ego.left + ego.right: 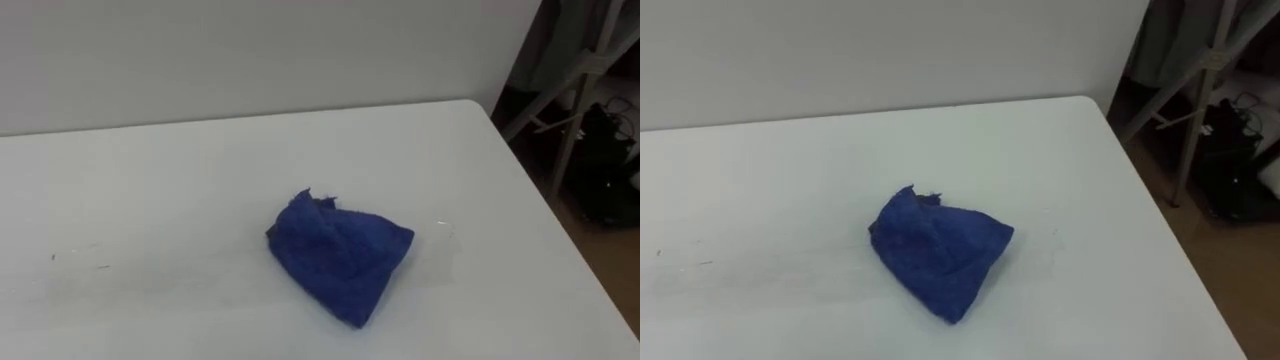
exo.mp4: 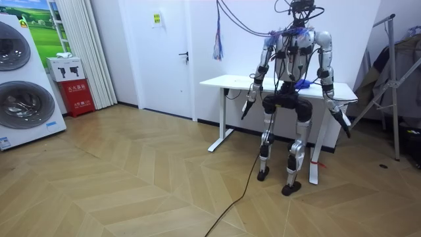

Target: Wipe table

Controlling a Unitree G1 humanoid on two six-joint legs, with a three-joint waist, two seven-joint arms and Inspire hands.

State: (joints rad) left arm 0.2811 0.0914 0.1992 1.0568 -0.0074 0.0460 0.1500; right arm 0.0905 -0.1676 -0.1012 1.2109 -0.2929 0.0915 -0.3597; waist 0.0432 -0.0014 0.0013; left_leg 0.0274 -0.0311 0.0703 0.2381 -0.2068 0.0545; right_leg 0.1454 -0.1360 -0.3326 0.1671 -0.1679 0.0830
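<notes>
A crumpled blue cloth (image 1: 338, 255) (image 1: 940, 250) lies on the white table (image 1: 150, 180) (image 1: 770, 170), a little right of the middle and towards the near edge. Nothing touches it. In the room view I stand close against the table (image 2: 223, 81), facing it, with the cloth (image 2: 302, 84) in front of my chest. Both arms hang down below the tabletop: my left hand (image 2: 245, 112) on the room view's left and my right hand (image 2: 343, 125) on the room view's right. Both hands are apart from the cloth.
The table's right edge runs close by the cloth, and its far edge meets a white wall. Beyond the right edge stand a grey metal rack (image 1: 575, 90) and dark bags (image 1: 610, 160) on the floor. Washing machines (image 2: 20, 85) and a door (image 2: 168, 52) are far off.
</notes>
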